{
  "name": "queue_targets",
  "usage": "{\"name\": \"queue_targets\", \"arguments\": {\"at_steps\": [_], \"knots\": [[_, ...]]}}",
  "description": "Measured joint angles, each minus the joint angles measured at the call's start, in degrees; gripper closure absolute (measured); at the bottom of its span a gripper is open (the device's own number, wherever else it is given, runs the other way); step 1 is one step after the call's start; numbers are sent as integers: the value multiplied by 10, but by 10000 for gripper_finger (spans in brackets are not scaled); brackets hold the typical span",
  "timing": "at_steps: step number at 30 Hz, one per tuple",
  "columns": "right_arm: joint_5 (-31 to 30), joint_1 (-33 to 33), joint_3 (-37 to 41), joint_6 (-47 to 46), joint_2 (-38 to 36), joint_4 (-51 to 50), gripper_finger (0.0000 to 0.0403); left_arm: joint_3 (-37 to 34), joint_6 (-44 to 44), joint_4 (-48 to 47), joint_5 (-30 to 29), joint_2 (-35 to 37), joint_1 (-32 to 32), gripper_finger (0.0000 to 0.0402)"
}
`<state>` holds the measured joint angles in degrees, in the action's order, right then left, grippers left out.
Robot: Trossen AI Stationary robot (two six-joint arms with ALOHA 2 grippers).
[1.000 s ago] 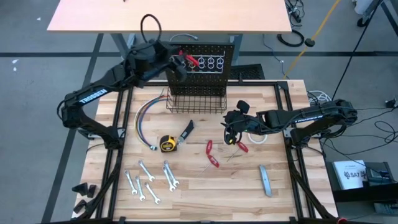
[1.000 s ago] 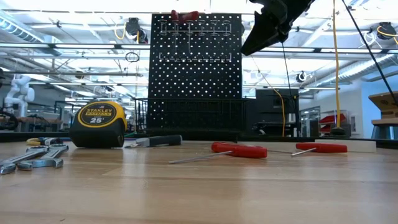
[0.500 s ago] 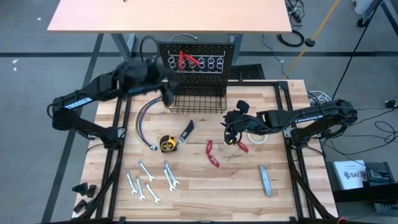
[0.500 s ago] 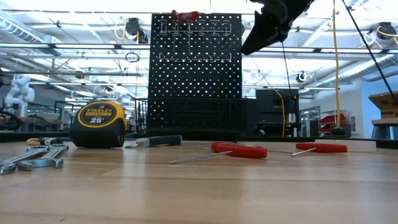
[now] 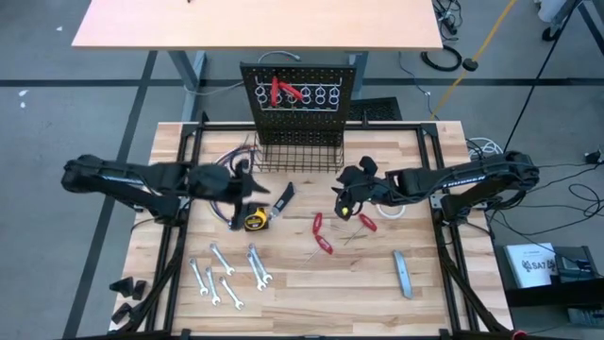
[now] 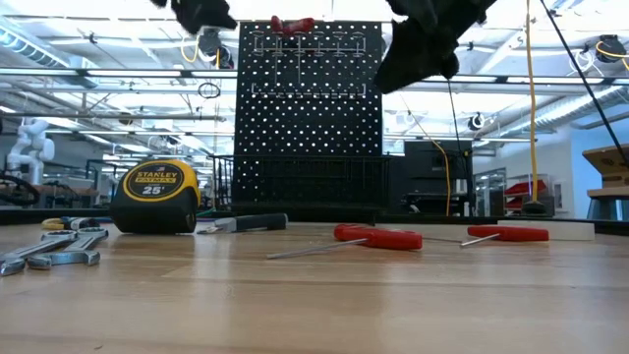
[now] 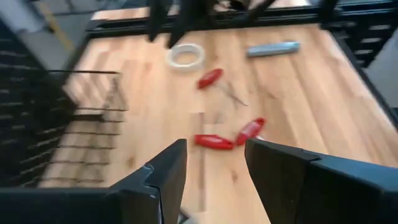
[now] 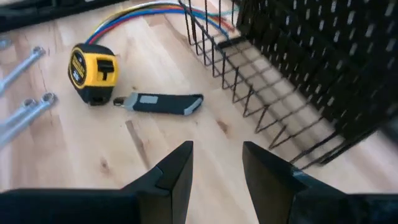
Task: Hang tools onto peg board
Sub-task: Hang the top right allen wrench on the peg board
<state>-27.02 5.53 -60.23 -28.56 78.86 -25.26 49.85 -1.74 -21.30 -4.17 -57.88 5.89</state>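
Left arm swung from peg board [image 5: 300, 90] back over table, left gripper [image 5: 247, 187] parted, empty above tape measure [image 5: 254, 218] | two red tools [image 5: 281, 92] hung | right gripper [image 5: 345, 196] parted, empty, near red screwdrivers [image 5: 322, 233] mid-table, likely next pick.

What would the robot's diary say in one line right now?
left gripper: open, above tape measure | right gripper: open, empty | peg board: two red tools hung

The high view looks straight down on the whole tabletop [image 5: 311, 283]. The low view sits at tabletop height, facing the peg board [image 6: 310, 108]. Each wrist view looks past its own fingers, close over the wood. All but the left wrist view share the tape measure [image 5: 253, 218] area.
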Motion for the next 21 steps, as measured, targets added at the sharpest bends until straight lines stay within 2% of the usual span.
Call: {"name": "queue_targets", "arguments": {"at_steps": [4, 9, 15, 21], "knots": [[72, 10, 0, -119, 26, -22, 271, -85, 3, 131, 9, -2, 14, 230], [149, 36, 0, -230, 67, -69, 271, -136, -25, 277, 9, -29, 10, 230], [188, 58, 0, -387, 95, -116, 271, -137, -103, 301, 29, -64, 2, 230], [195, 93, 0, -573, 95, -176, 271, -137, -107, 294, 30, -78, -11, 230]]}}
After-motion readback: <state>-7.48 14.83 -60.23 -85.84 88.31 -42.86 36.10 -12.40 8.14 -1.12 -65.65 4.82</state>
